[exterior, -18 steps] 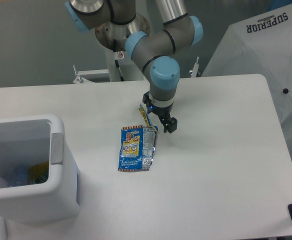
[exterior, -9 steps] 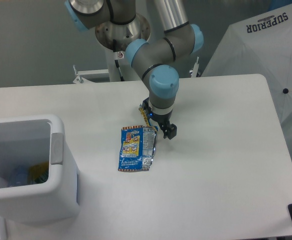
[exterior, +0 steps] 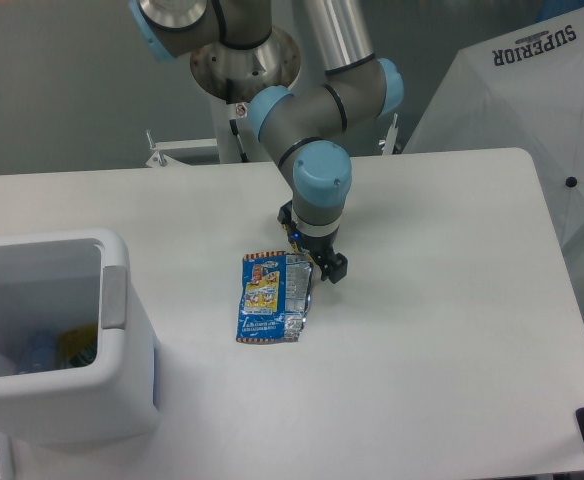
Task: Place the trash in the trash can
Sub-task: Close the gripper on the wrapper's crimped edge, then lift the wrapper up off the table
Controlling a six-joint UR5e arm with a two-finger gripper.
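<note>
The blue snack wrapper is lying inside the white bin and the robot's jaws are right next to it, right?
Not quite. The camera view shows the blue snack wrapper lying flat on the table, outside the white bin. The jaws are indeed right beside its upper right corner.

The word "SUPERIOR" stands in dark capitals on the white umbrella (exterior: pixel 532 90) at the upper right, running slantwise along one panel. The blue snack wrapper (exterior: pixel 274 297) on the table carries yellow and red print, too small to read.
</note>
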